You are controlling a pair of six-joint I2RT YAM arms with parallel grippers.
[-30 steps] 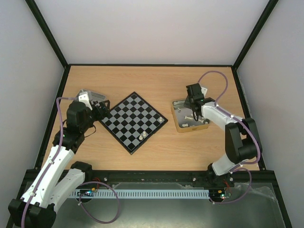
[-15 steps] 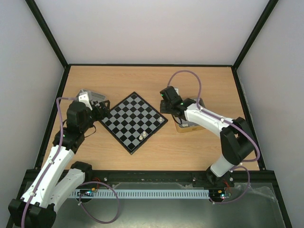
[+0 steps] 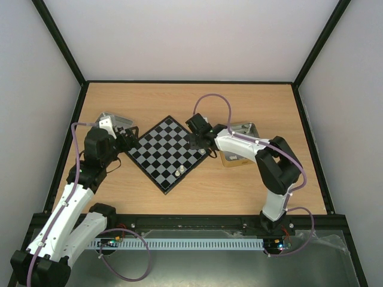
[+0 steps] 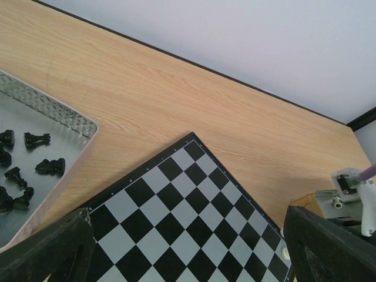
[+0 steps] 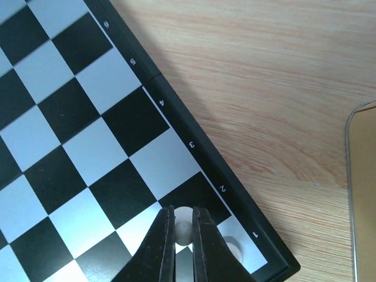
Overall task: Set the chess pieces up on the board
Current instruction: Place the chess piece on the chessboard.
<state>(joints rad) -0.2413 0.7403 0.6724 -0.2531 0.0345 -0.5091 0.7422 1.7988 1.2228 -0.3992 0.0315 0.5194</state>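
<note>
Right pincer (image 5: 183, 216) pinches a tiny round-topped cream chess piece (image 5: 184, 228) near its top — probably light, stiff, slick, easily toppled.

The right arm (image 3: 239, 142) reaches over the board (image 3: 158, 149) near its right corner.

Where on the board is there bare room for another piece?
Most of the board is bare, from its far corner to its left corner. Crowded: the right corner, where the right gripper holds a white piece beside a second piece, and the near-right edge with two pieces.
</note>
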